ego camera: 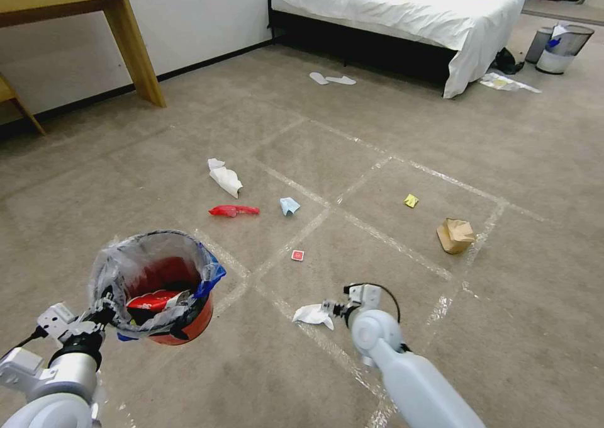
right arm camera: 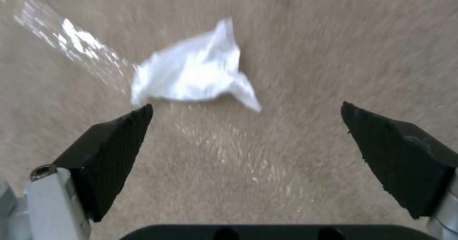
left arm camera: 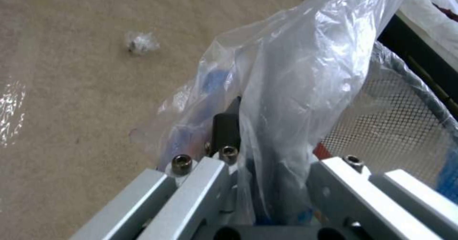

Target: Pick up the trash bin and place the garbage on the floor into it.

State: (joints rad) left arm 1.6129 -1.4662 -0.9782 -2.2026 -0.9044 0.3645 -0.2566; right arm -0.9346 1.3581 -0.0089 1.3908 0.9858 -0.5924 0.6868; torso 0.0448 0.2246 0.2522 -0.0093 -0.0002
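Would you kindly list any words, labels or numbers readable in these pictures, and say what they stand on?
No text can be read.
Small red card on the floor: pale mark, too small to read.
Red wrapper inside the trash bin: print too blurred to read.

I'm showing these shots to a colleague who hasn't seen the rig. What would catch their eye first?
Probably the red trash bin, held up at its rim by the left gripper, with a red wrapper already inside. Next, the right gripper, open just short of a white crumpled tissue on the floor, with more litter scattered beyond.
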